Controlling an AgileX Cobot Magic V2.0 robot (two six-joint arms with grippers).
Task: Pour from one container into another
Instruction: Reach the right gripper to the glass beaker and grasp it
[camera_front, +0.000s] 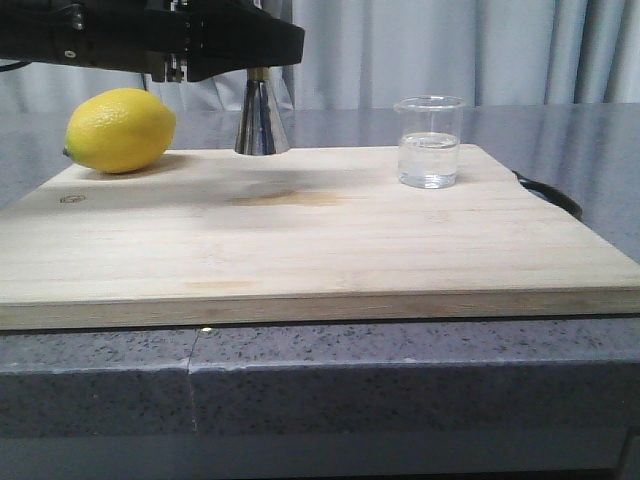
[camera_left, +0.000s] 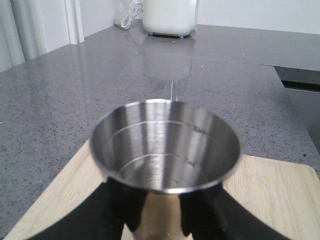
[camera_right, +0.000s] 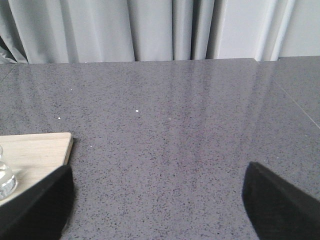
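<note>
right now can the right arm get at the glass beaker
Probably yes. The beaker stands alone near the board's right edge, nothing beside it, and the right gripper is open, empty, just off that edge.

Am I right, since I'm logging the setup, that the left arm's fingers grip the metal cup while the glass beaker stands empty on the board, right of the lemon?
Not quite: the glass beaker is not empty; the front view shows clear liquid in it. The rest holds: the left fingers grip the metal cup, and the beaker stands on the board, right of the lemon.
</note>
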